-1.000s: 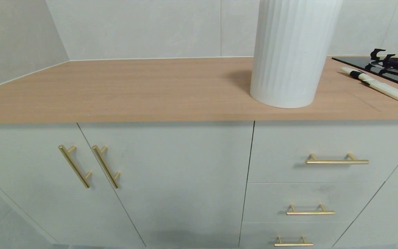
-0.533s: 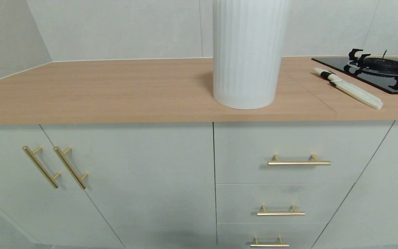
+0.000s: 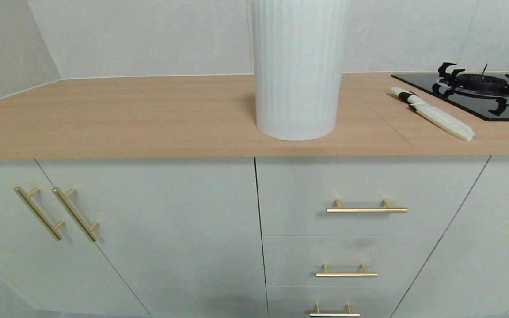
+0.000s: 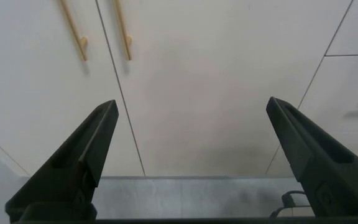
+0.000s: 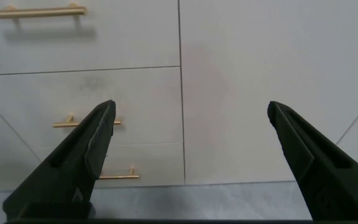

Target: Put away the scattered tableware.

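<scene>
A knife (image 3: 432,114) lies flat on the wooden desk (image 3: 126,115), right of a tall ribbed white container (image 3: 298,70) and just beside the black gas hob (image 3: 480,88). Its long axis runs diagonally, with the black-banded handle far-left and the pale blade pointing near-right. The left end effector (image 4: 191,107) is spread wide and empty before the cabinet doors (image 4: 229,81). The right end effector (image 5: 191,109), equally wide and empty, faces the drawers (image 5: 79,93).

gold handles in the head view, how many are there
5. On the left doors: outer door handle, inner door handle. On the drawers: top drawer handle, middle drawer handle, bottom drawer handle. More may be hidden lower down.
</scene>
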